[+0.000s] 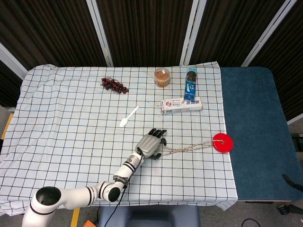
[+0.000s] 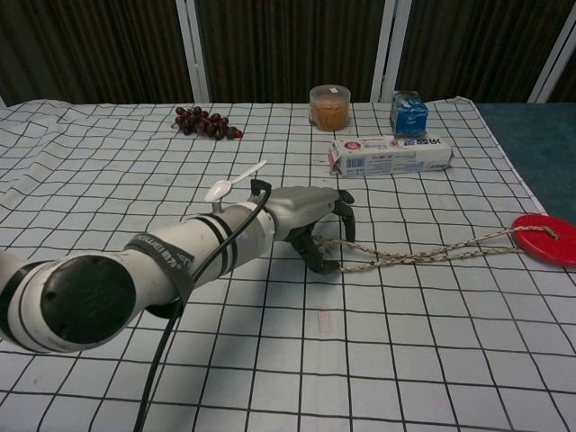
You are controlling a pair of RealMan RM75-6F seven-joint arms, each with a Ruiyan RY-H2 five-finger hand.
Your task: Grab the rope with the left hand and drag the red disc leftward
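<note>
The red disc (image 1: 222, 142) (image 2: 544, 238) lies flat near the right edge of the checked cloth. Its braided rope (image 1: 187, 149) (image 2: 423, 255) trails leftward across the cloth. My left hand (image 1: 150, 144) (image 2: 310, 216) sits over the rope's left end, palm down. The fingers arch over the rope and the thumb lies below it, with a gap still between them. The rope's very end is hidden under the hand. My right hand shows only in part, at the right edge of the head view.
At the back stand an orange-filled jar (image 1: 162, 77), a blue packet (image 1: 191, 85) and a white box (image 1: 181, 105). A white spoon (image 1: 129, 116) lies left of the box, and grapes (image 1: 114, 84) farther left. Blue tabletop (image 1: 255, 132) borders the cloth's right edge.
</note>
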